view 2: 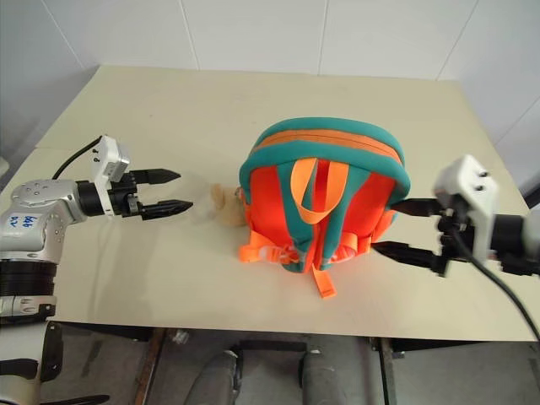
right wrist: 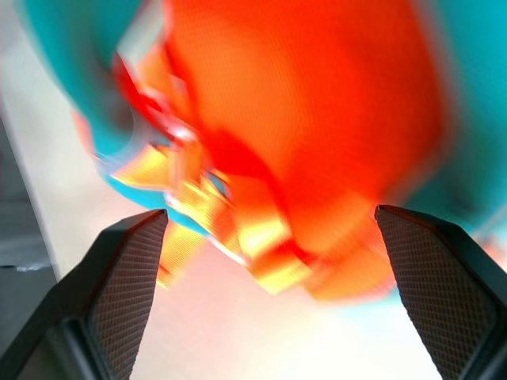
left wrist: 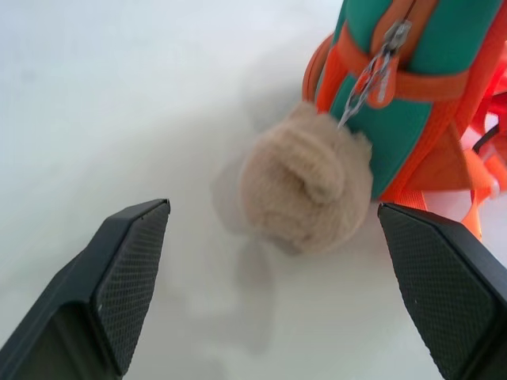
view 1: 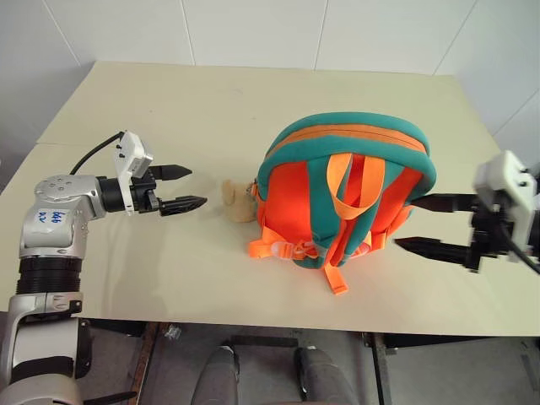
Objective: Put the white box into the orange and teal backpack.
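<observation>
The orange and teal backpack (view 1: 295, 181) stands on the table with its orange straps facing the front edge. A tan plush hamster (view 1: 237, 199) rests on the table against its left side, and in the left wrist view the hamster (left wrist: 305, 186) sits below a metal zipper pull (left wrist: 372, 75). My left gripper (view 1: 196, 186) hovers open to the left of the hamster, pointing at it, with nothing between its fingers. My right gripper (view 1: 407, 223) is open and empty just right of the backpack, pointing at its side. The white box is hidden.
The beige table (view 1: 169, 101) has free surface behind and to the left of the backpack. Its front edge (view 1: 253, 325) runs close below the backpack's strap ends. White walls stand behind the table.
</observation>
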`<state>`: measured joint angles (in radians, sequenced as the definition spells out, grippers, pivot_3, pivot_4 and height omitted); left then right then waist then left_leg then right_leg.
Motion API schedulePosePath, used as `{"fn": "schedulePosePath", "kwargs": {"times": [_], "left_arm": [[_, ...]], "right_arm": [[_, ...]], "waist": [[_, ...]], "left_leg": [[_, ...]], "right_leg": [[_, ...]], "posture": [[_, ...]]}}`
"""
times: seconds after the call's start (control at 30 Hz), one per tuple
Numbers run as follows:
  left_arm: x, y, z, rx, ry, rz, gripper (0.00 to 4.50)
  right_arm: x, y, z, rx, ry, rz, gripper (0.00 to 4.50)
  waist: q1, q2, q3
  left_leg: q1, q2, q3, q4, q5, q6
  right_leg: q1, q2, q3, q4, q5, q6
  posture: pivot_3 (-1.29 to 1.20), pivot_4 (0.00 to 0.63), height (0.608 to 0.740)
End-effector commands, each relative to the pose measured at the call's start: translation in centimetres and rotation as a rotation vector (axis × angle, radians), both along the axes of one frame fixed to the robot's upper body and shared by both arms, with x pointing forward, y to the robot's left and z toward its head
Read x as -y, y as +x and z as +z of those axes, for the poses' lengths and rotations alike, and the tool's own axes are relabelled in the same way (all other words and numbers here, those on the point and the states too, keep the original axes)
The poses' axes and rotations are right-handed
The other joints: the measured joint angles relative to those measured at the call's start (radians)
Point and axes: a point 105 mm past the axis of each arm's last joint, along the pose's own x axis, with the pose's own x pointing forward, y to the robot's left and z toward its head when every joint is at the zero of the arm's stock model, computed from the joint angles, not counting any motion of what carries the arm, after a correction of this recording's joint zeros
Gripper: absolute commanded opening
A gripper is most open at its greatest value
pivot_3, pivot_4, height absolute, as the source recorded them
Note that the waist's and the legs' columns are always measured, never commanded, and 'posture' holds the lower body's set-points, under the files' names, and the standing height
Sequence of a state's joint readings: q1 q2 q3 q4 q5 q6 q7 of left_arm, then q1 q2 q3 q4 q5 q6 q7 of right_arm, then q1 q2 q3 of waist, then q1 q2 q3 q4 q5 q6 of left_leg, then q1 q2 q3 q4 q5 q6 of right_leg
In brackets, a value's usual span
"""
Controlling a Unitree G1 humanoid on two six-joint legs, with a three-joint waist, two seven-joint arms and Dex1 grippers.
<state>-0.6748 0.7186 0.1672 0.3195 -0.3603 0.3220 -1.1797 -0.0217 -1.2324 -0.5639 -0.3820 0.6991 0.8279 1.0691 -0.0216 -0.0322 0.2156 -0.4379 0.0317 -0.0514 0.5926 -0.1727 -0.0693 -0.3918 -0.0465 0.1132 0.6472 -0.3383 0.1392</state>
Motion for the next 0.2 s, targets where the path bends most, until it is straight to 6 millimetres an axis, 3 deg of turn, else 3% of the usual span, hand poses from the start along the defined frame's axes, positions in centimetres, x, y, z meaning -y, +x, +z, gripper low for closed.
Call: {"fn": "schedulePosePath", "kwargs": {"times": [0.03, 0.2], "left_arm": [[0.3, -0.6, 1.3, 0.105, -0.095, -0.066, 4.5], [1.5, -1.1, 0.8, 0.135, -0.174, -0.139, 4.5]], "right_arm": [[1.8, -0.4, 2.0, 0.111, -0.007, -0.049, 4.46], [1.4, 0.2, 2.0, 0.209, 0.091, -0.087, 4.46]], "waist": [[-0.005, 0.0, 0.0], [-0.013, 0.0, 0.0]], "left_leg": [[0.0, 0.0, 0.0, 0.0, 0.0, 0.0], [0.001, 0.001, 0.0, 0.0, 0.0, 0.0]], "right_leg": [[0.0, 0.0, 0.0, 0.0, 0.0, 0.0], [0.0, 0.001, 0.001, 0.001, 0.001, 0.002]], "posture": [[0.0, 0.15, 0.74], [0.0, 0.15, 0.74]]}}
